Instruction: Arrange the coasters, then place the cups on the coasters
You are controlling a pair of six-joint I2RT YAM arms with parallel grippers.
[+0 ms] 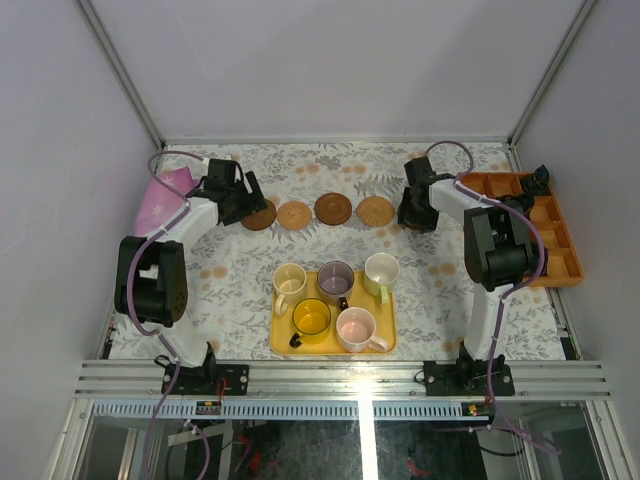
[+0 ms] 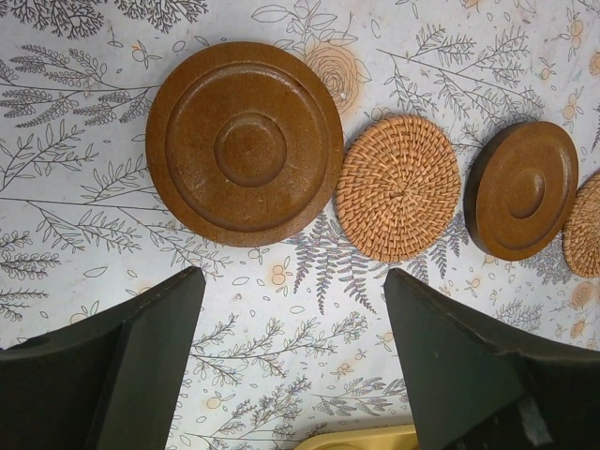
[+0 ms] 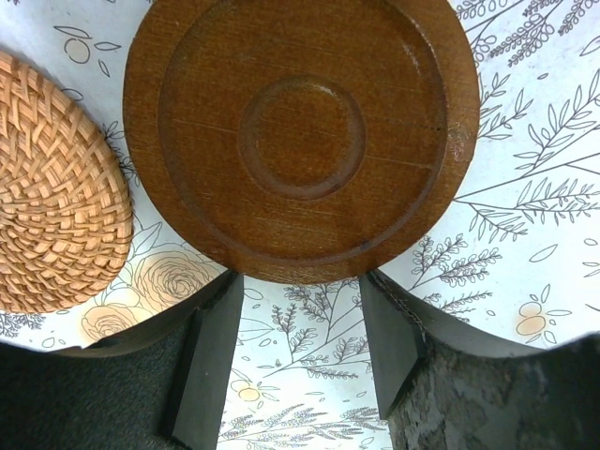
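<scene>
Several round coasters lie in a row on the flowered cloth: dark wood (image 1: 262, 217), woven tan (image 1: 295, 214), dark (image 1: 332, 208) and tan (image 1: 376, 211). My left gripper (image 1: 240, 200) hangs open over the row's left end. In its wrist view the left gripper (image 2: 292, 309) holds nothing, short of the dark coaster (image 2: 244, 142) and woven coaster (image 2: 397, 200). My right gripper (image 1: 415, 212) is open at the row's right end. There the right gripper (image 3: 300, 291) is empty, its tips at the near rim of a dark coaster (image 3: 300, 131). Several cups, cream (image 1: 289, 281), grey-purple (image 1: 335, 280) and pink (image 1: 357, 328) among them, stand on the yellow tray (image 1: 385, 345).
An orange compartment box (image 1: 560, 262) sits at the right edge, close behind the right arm. A pink cloth (image 1: 165, 195) lies at the far left. Small black handles stick out from two of the cups on the tray. Frame posts and walls enclose the table.
</scene>
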